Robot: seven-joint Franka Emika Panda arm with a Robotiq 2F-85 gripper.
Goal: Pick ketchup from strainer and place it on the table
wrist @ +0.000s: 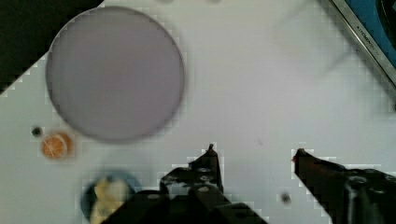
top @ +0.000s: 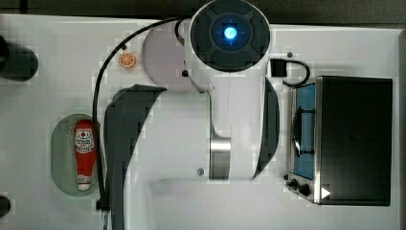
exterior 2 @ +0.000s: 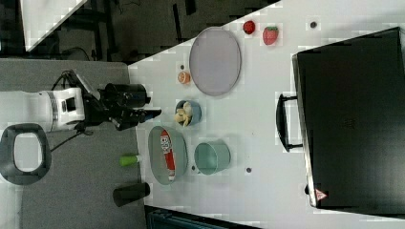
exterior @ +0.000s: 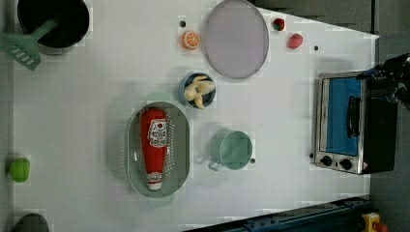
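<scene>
Looking like nothing's done yet: the ketchup (exterior: 154, 147) lies flat in the strainer (exterior: 181, 145), lower left of the left view. The gripper (wrist: 254, 154) hangs spread wide and empty over bare table (wrist: 261, 84), so the whole pick-and-place is left.

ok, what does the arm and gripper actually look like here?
The arm is white with dark grey or black joint sections, a silver metal band, and a round dark cap with a glowing blue light on top. A black cable runs alongside it. The gripper is black with two pointed black fingers; it looks open.
</scene>
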